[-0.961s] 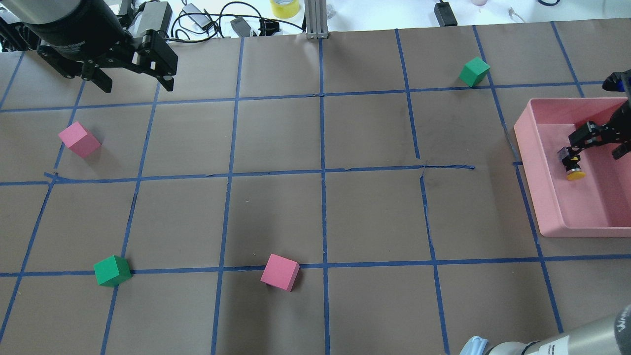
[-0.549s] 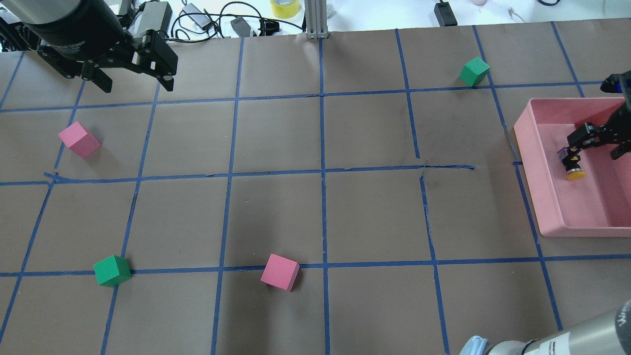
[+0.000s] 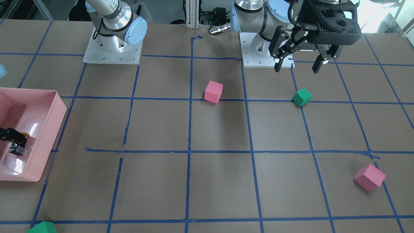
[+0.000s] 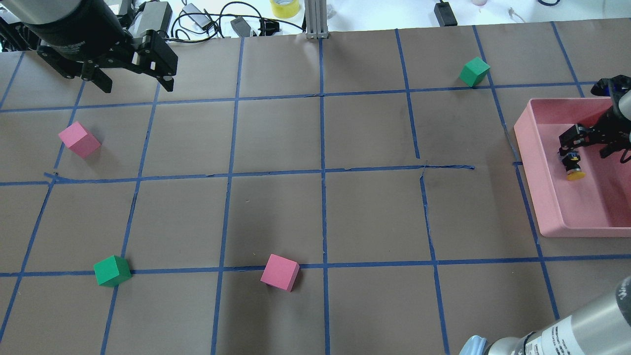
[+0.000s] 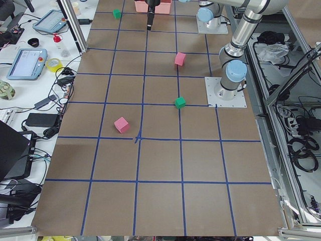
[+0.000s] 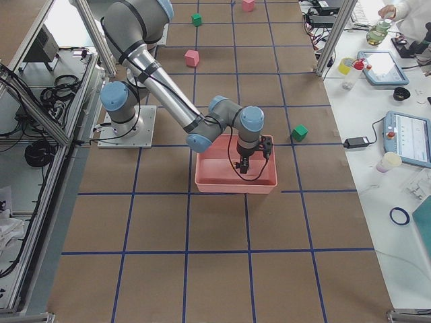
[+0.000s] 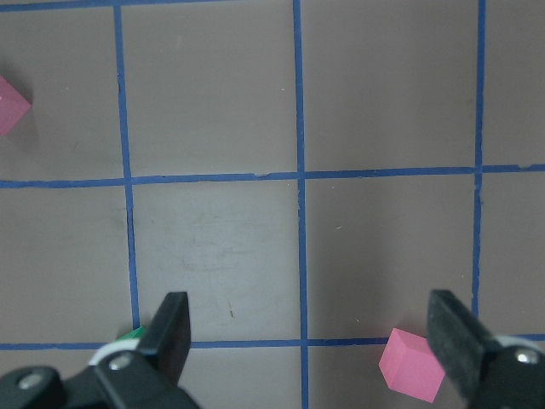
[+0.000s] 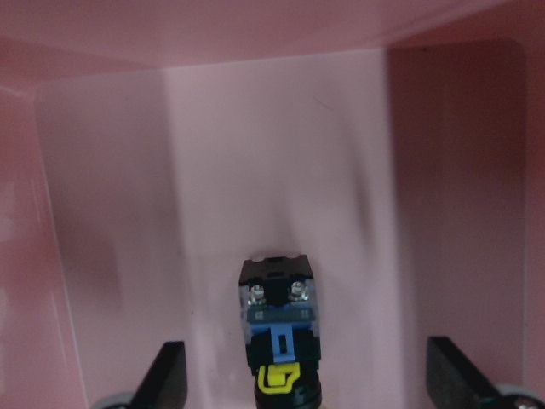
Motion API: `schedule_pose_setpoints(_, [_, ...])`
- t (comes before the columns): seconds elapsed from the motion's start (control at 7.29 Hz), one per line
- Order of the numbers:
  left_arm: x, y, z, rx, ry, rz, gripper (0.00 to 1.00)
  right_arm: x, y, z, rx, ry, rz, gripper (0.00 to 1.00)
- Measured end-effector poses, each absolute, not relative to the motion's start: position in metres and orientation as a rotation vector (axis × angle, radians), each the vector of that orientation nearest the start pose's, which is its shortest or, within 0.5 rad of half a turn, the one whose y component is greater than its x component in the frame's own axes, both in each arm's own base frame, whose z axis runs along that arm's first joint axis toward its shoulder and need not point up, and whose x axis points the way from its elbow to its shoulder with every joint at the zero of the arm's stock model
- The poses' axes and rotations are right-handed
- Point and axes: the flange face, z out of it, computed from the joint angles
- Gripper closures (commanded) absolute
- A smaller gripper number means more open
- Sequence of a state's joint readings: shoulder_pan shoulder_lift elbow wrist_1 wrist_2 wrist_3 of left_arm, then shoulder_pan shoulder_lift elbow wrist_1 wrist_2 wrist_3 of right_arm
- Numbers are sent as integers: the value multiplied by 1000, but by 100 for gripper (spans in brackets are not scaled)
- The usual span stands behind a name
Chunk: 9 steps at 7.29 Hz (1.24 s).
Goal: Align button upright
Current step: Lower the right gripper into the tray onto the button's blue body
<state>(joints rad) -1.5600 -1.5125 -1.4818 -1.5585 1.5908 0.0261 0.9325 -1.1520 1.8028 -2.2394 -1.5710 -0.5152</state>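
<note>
The button (image 4: 574, 167) lies on its side on the floor of the pink tray (image 4: 547, 207), yellow cap toward the robot, grey contact block away. In the right wrist view the button (image 8: 277, 328) sits midway between the spread fingers and touches neither. My right gripper (image 4: 589, 145) is open just above it inside the tray. In the front-facing view a black finger (image 3: 11, 135) crosses the button (image 3: 17, 150). My left gripper (image 4: 137, 85) is open and empty, high over the table's far left; it also shows in the front-facing view (image 3: 297, 66).
Two pink cubes (image 4: 79, 139) (image 4: 280, 272) and two green cubes (image 4: 112, 270) (image 4: 474, 71) sit on the brown taped table. The tray's walls (image 8: 51, 256) close in on both sides of the right gripper. Cables and tape rolls lie past the far edge.
My right gripper has come down closer to the button, still open. The button has barely shifted. The left arm has not moved.
</note>
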Motion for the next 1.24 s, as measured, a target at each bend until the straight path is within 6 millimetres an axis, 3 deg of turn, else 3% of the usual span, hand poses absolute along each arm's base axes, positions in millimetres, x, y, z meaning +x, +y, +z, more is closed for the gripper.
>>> schedule_pose_setpoints(1.24, [-126,-479,562,21,3109,-248,0,-239,-552,195,172,3110,-50,1])
